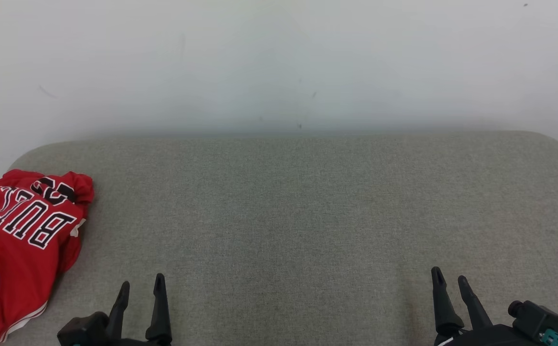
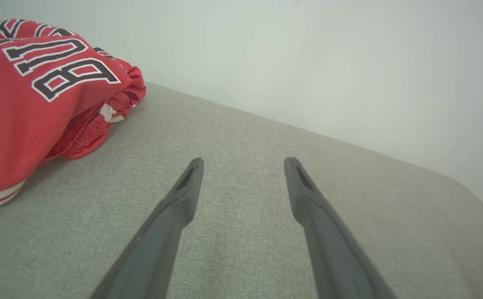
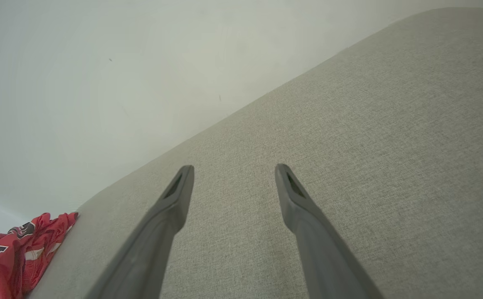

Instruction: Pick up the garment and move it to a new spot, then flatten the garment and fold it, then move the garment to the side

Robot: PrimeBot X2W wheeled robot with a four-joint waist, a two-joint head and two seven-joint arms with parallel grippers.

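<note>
The garment [image 1: 17, 245] is a red jersey with black-and-white lettering, lying in a folded heap at the left edge of the grey cushioned surface [image 1: 298, 211]. In the left wrist view the garment [image 2: 38, 95] lies to the upper left, apart from the fingers. My left gripper [image 1: 142, 288] stands open at the lower left, a short way right of the garment, with nothing between its fingers. At the lower right my right gripper [image 1: 449, 278] is open and empty too. The right wrist view shows the garment [image 3: 13, 253] far off at the lower left corner.
A pale wall [image 1: 279, 62] rises right behind the surface's far edge. The surface has rounded far corners, and its wide middle stretch lies between the two grippers.
</note>
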